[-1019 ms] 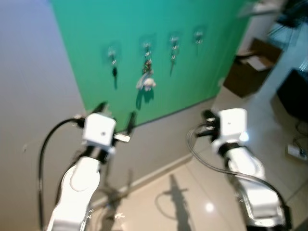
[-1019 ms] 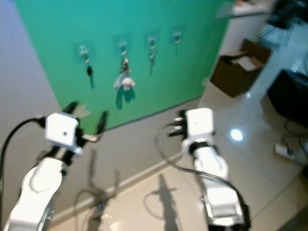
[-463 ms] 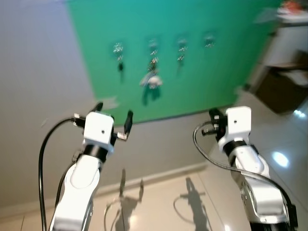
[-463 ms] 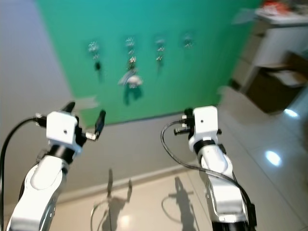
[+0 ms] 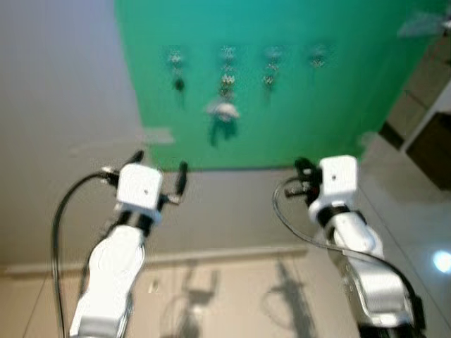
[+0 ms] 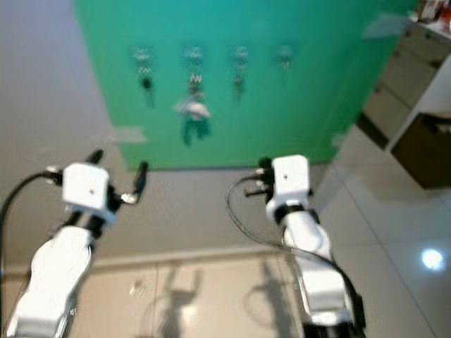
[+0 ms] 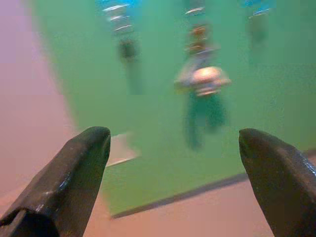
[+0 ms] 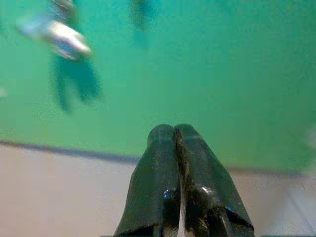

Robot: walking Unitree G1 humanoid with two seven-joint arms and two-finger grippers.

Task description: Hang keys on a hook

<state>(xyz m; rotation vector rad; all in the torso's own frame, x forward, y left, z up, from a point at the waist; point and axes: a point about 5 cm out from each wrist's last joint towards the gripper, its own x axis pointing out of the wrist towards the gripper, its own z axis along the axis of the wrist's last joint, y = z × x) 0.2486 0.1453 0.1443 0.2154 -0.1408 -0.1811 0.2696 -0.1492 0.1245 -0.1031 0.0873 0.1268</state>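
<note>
A green panel [image 5: 296, 105] on the wall carries a row of small hooks. A black key [image 5: 179, 84] hangs from the leftmost hook [image 5: 175, 58]. A key bunch with a pale charm [image 5: 223, 108] hangs from the second hook, and a small key [image 5: 268, 81] from the third. The rightmost hook [image 5: 318, 54] looks bare, though the blur leaves it uncertain. My left gripper [image 5: 161, 163] is raised below the panel and open, with nothing between its fingers [image 7: 74, 173]. My right gripper [image 5: 301, 167] is raised at the same height and shut [image 8: 173, 129], with no key visible in it.
Grey wall [image 5: 63, 84] lies left of and below the panel, and a pale taped patch [image 5: 156, 136] sits at the panel's lower left edge. White drawers [image 6: 394, 91] and a dark box [image 6: 426, 151] stand on the right. A glossy tiled floor [image 5: 232, 296] spreads below.
The camera has swung, so the panel now faces me more squarely and the drawers have come into view on the right. Both arms keep their raised pose, and the grippers are unchanged.
</note>
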